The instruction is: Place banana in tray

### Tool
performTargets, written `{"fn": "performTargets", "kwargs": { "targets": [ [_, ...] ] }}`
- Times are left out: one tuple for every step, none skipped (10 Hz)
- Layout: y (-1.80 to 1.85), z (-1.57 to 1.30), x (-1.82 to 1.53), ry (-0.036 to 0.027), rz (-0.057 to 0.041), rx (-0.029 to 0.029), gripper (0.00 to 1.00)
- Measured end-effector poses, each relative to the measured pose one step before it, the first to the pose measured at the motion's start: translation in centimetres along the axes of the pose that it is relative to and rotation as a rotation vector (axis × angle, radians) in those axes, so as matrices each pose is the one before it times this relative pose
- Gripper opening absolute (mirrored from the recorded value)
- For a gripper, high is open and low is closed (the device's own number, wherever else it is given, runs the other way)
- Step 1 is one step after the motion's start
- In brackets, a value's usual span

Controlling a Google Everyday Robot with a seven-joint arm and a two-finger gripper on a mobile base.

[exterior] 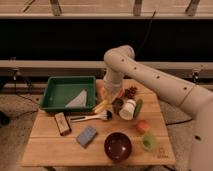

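The pale-yellow banana is just right of the tray's near right corner, above the brush. The dark-green tray stands at the table's back left and holds a white sheet. My gripper hangs from the white arm, well above the table, at the banana's right end and left of the white cup. I cannot tell whether it touches the banana.
The orange bowl sits behind the gripper. Red grapes, a dark-green vegetable, a white-handled brush, a blue sponge, a maroon bowl, an orange fruit and a green cup crowd the table.
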State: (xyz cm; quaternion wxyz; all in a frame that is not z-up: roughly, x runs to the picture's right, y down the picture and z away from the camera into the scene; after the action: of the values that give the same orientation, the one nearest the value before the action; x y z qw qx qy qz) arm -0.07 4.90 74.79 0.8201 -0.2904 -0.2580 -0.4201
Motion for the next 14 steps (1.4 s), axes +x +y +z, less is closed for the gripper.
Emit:
{"fn": "performTargets", "kwargs": {
  "targets": [
    [-2.725,-0.37,-0.183,0.00062,-0.03834,0.00398,0.0],
    [-2.063,-0.293,-0.015,0.0,-0.03005,0.00224,0.0],
    [-3.052,-0.462,0.518,0.00276,-0.04244,0.01225,0.0],
    [-1.909,-0.283,0.831,0.00444,-0.02792,0.0099,0.0],
    [-1.192,0.035,0.655,0.00373,-0.01688,0.00633,0.0],
    [-1.133,0.195,0.542,0.00549,-0.01503,0.00714,0.0],
    [-1.54,0.567,0.606,0.01628,-0.01411,0.02335,0.0],
    [-0.694,0.462,0.105,0.01243,-0.00798,0.0145,0.0],
    [-0.919,0.83,-0.18,0.0215,-0.00877,0.01984,0.0],
    [-0.945,1.191,-0.354,0.02294,-0.00446,0.02011,0.02],
    [-0.558,0.832,-0.251,0.01477,-0.00118,0.00835,0.08],
    [-0.504,0.997,-0.225,0.01696,-0.00289,0.00405,0.18],
    [-0.421,0.857,-0.131,0.01187,0.0024,0.00299,0.28],
    [-0.507,0.564,0.078,0.00787,0.00915,0.00557,0.4]
  ]
}}
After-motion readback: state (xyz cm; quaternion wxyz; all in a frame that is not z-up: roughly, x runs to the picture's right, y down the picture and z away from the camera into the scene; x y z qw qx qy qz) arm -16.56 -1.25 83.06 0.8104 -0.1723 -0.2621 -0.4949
